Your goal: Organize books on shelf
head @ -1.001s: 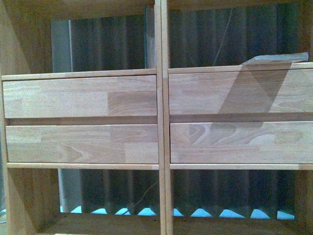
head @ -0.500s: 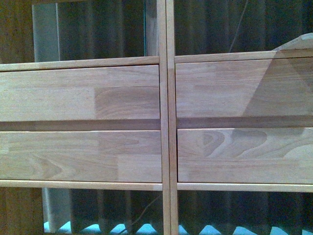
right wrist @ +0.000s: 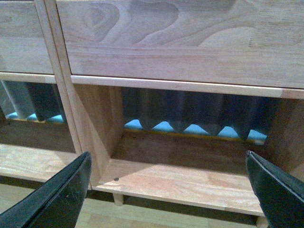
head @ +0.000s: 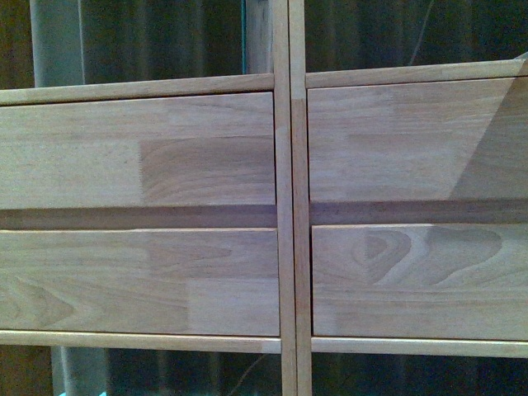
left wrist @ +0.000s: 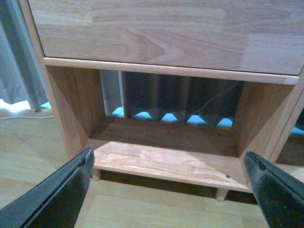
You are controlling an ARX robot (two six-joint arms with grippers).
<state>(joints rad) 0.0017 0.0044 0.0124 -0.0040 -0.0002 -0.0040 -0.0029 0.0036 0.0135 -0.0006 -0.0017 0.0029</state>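
Note:
The light-wood shelf [head: 285, 206] fills the front view, with its four drawer fronts close up; no arm shows there. One book stands upright against the divider in the upper left compartment. My left gripper [left wrist: 168, 190] is open and empty, its black fingers [left wrist: 61, 190] wide apart in front of the shelf's bottom left compartment [left wrist: 161, 159], just above the floor. My right gripper [right wrist: 166, 192] is open and empty, its fingers [right wrist: 275, 190] spread before the bottom right compartment [right wrist: 185, 180]. Both bottom compartments hold nothing.
A dark curtain [head: 165, 41] hangs behind the open compartments. Short peg legs [left wrist: 222, 194] lift the unit off the pale wood floor [left wrist: 28, 152]. A diagonal shadow [head: 495, 157] falls across the upper right drawer front.
The shelf has grown larger in the front view as the camera came nearer. The flat book on top of the upper right drawer is now mostly out of frame.

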